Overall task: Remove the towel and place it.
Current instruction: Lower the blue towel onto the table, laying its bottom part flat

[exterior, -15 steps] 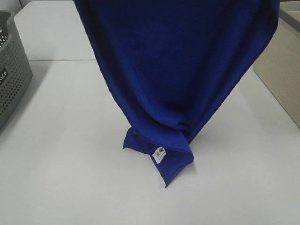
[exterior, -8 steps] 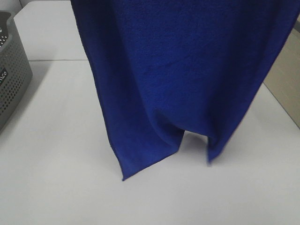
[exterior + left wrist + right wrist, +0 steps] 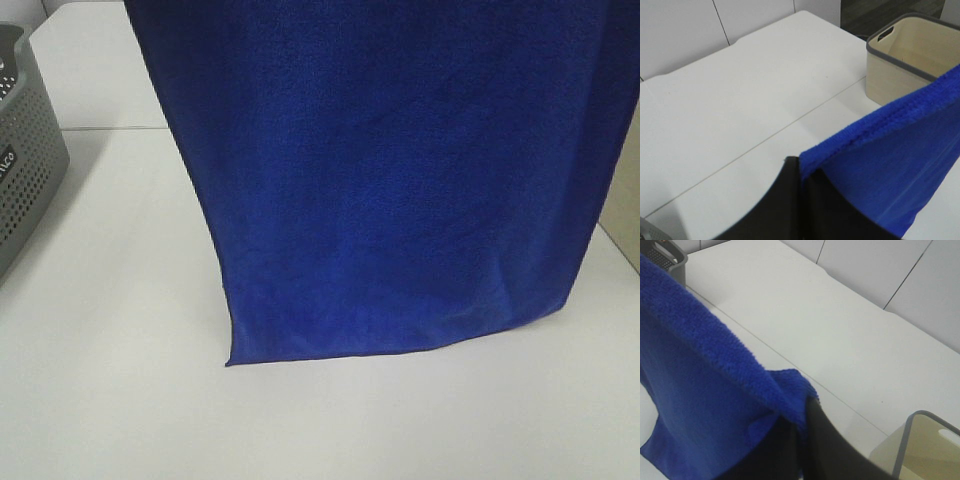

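The deep blue towel (image 3: pixel 390 170) hangs spread flat in front of the high camera, its lower edge just above or brushing the white table (image 3: pixel 110 400). Both grippers are out of the high view, above its top. In the left wrist view my left gripper (image 3: pixel 801 167) is shut on one top corner of the towel (image 3: pixel 890 160). In the right wrist view my right gripper (image 3: pixel 802 425) is shut on the other top corner of the towel (image 3: pixel 705 390). The towel stretches taut between them. The white tag is hidden.
A grey perforated basket (image 3: pixel 25 160) stands at the table's left edge, also in the right wrist view (image 3: pixel 665 255). A beige bin with a grey rim (image 3: pixel 910 55) stands on the right, also in the right wrist view (image 3: pixel 920 450).
The towel has been lifted and pulled wide: its bunched lower end left the table, unfolded, and now hangs as a flat sheet with a straight bottom edge.
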### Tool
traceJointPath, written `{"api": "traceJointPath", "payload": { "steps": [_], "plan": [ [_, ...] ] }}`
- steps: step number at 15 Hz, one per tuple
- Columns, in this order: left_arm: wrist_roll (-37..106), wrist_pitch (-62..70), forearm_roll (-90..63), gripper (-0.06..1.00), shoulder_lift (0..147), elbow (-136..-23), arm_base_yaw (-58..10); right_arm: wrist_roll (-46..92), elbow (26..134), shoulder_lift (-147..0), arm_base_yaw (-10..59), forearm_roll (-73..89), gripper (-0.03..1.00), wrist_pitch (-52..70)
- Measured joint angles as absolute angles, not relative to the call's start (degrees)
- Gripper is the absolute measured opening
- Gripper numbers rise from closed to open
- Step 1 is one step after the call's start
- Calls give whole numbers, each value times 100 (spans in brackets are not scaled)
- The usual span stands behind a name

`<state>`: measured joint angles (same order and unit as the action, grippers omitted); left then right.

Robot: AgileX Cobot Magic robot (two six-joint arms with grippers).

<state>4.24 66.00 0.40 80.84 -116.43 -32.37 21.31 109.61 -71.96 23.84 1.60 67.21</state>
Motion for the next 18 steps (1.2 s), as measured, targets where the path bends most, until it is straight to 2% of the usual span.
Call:
{"api": "traceJointPath", "payload": {
  "steps": [5, 7, 9, 12, 14, 15, 18],
  "plan": [
    [321, 6411, 1140, 0, 8319, -11660, -3237, 1811, 10966, -7655, 2384, 0, 2, 6205],
    [321, 6056, 1765, 0, 8657, -11660, -3186, 1725, 10966, -8136, 2384, -269, 2, 5466],
    [321, 5260, 2080, 0, 9070, -11683, -2865, 1719, 10966, -8657, 2384, -550, 2, 4125],
    [321, 3512, 2143, 0, 9992, -12130, -2154, 1719, 11104, -9694, 2378, -733, 2, 1427],
    [321, 2687, 2143, 0, 10663, -12857, -1856, 1719, 11734, -10416, 2332, -705, 2, 636],
    [498, 2303, 2143, 0, 11373, -13682, -1782, 1713, 12548, -11104, 2063, -372, 2, 493],
    [831, 1971, 2137, 0, 12026, -14364, -1765, 1696, 13310, -11637, 1702, 92, 2, 407]
  ]
}}
